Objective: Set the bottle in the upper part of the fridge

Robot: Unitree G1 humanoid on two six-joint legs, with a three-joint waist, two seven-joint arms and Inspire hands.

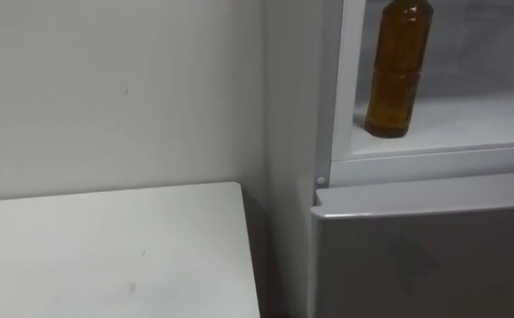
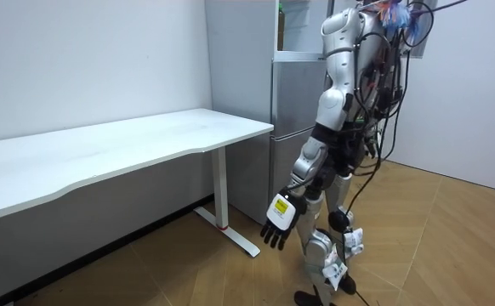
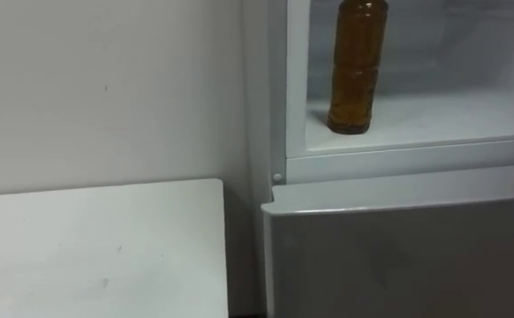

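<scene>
1. Amber plastic bottle (image 1: 400,71) stands upright inside the white open upper fridge compartment (image 1: 434,163), at one o'clock in the left eye view. It is close to the compartment's left wall and near its front lip.
2. The robot stands facing the tall grey fridge (image 2: 294,127). Its left hand (image 2: 280,223) hangs low by its thigh at seven o'clock from its trunk in the room view, with the fingers loosely relaxed and nothing held.
3. The placement looks done, so the main risk is likely the bottle's spot. It is tall and narrow and stands so near the lip that a knock could tip it forward, out over the closed grey lower fridge door (image 1: 434,256).
4. The likeliest cause is an arm or a swinging door brushing it when the compartment is shut. Whether a door shelf would clear the bottle cannot be told.
5. The flat white table (image 1: 107,256) sits at eight o'clock, just beside the fridge. A wide turn to the left could bump the hanging hand against it.
6. If the compartment is left open, the task would probably read as unfinished.
</scene>
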